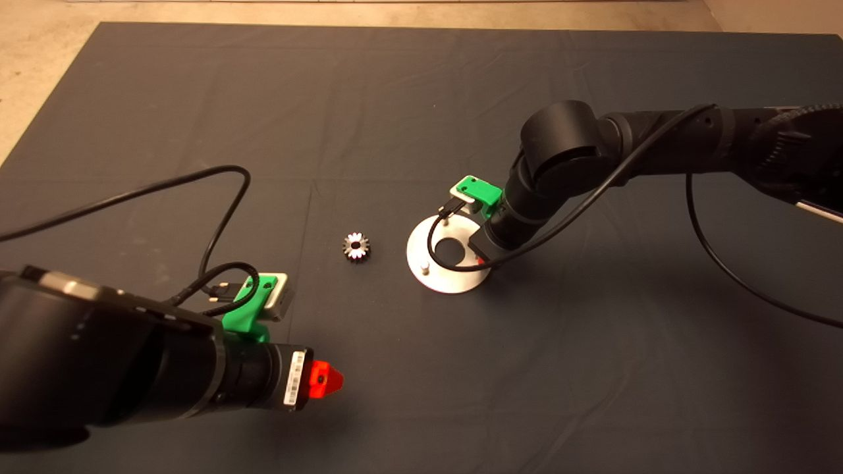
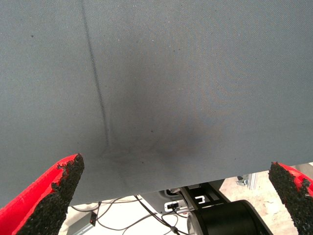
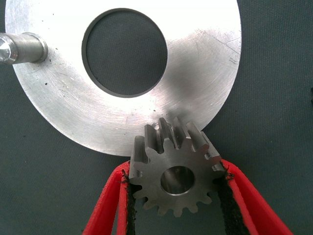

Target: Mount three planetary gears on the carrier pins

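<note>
The left gripper (image 1: 327, 380) hangs over the near left part of the dark mat (image 1: 395, 99), well apart from any gear, and in its wrist view the two red fingers (image 2: 51, 193) stand wide open over bare cloth with nothing between them. Right of it, near the middle of the mat, one loose gear (image 1: 356, 247) lies flat on the cloth, just left of the silver disc (image 1: 421, 253) and not touching it. On the disc two upright pins show in the head view, one at its near left part (image 1: 425, 268) and one toward its far side (image 1: 447, 220); the right part of the disc is hidden under the right arm. The right gripper (image 3: 177, 196) is down at the disc's right edge, its fingers (image 3: 110, 200) closed on a second gear (image 3: 176, 166), black pads pressed to the teeth on opposite sides. That gear sits between the fingertips with its bore facing the wrist camera, its far teeth over the disc's rim, apart from the one pin (image 3: 22, 47) seen in that view across the central hole (image 3: 124, 51)
</note>
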